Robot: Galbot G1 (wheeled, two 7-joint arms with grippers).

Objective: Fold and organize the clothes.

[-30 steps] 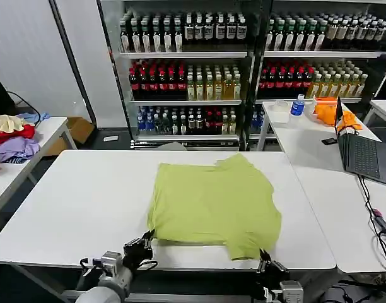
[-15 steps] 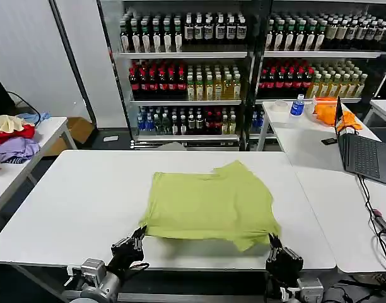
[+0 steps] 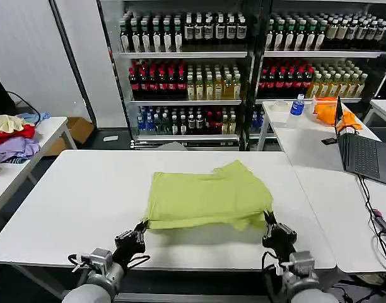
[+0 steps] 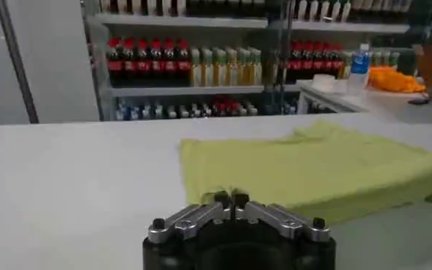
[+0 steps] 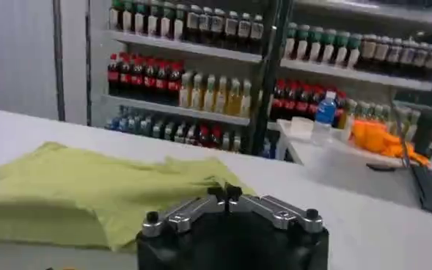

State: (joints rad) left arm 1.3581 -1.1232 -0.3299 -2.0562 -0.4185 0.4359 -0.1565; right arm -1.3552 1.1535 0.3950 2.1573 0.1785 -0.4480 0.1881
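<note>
On my white counter (image 3: 73, 202), the lime T-shirt (image 3: 205, 199) lies mid-counter, spread out, its near edge lifted; my left hand (image 3: 140, 232) and right hand (image 3: 270, 226) pinch its near corners.

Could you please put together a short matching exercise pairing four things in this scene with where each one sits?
Things:
1. lime T-shirt
2. left gripper
3. laptop
4. blue-capped water bottle

Places:
A. open on the side table to the robot's right
B. at the shirt's near left corner
C. on the far right table, before the drink shelves
D. spread on the middle of the white table

Pairs: 1-D, 2-B, 3-A, 4-C
</note>
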